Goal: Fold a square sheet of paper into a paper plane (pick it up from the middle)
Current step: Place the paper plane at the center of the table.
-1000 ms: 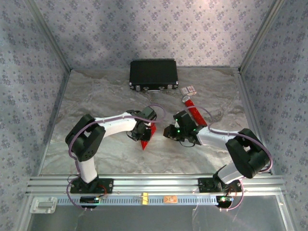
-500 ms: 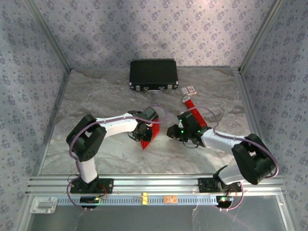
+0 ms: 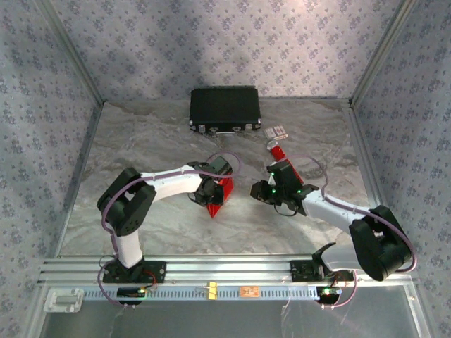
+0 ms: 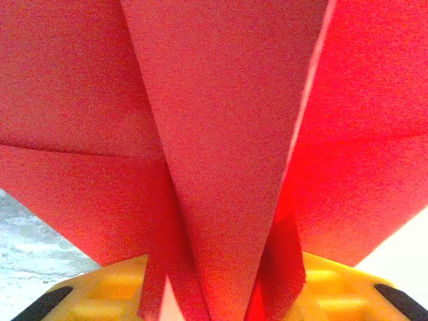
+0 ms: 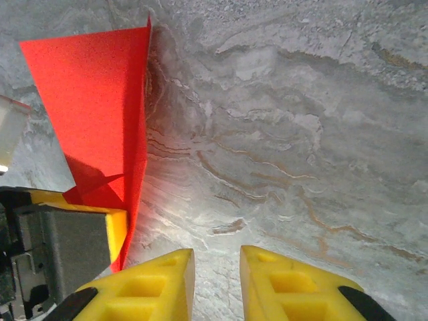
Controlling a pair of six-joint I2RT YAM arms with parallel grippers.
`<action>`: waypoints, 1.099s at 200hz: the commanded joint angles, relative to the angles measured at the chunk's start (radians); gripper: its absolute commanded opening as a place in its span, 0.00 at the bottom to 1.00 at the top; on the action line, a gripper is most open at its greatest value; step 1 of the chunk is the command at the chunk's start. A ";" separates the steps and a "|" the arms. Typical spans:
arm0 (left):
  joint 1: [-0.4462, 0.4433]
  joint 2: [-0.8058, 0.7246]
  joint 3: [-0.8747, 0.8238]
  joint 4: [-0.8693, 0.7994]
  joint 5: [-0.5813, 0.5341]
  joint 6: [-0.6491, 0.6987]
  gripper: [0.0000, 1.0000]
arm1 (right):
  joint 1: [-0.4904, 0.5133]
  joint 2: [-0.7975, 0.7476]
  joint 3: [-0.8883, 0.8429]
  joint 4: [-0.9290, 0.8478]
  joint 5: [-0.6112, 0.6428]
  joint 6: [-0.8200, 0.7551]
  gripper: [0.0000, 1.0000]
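Out on the bench (image 3: 155, 141), the left tool (image 3: 210, 196) had the red paper plane (image 3: 220, 193) standing between its jaws, clamped or loose nobody could tell; close by, the right tool (image 5: 217, 281) hovered, jaws slightly apart, empty.

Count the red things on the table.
2. The folded paper stands in the middle; the tube lies behind it to the right, partly under the right arm. The arms could hide more.

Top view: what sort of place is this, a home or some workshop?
Likely a robot test booth: patterned walls enclose a marble-look table, with the left arm and right arm bolted to a metal rail.
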 commanded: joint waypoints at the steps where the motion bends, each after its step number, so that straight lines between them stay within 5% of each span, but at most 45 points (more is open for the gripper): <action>1: -0.001 -0.015 -0.035 0.026 -0.019 -0.083 0.38 | -0.010 -0.029 -0.015 -0.039 0.003 -0.033 0.26; 149: -0.002 -0.323 -0.103 0.018 -0.104 -0.081 0.48 | -0.044 -0.195 -0.005 -0.180 0.109 -0.063 0.29; 199: 0.169 -0.622 -0.301 0.163 -0.244 0.115 0.73 | -0.154 -0.319 0.116 -0.322 0.457 -0.252 0.77; 220: 0.322 -0.719 -0.395 0.247 -0.267 0.237 0.95 | -0.238 -0.274 0.147 -0.285 0.642 -0.366 0.83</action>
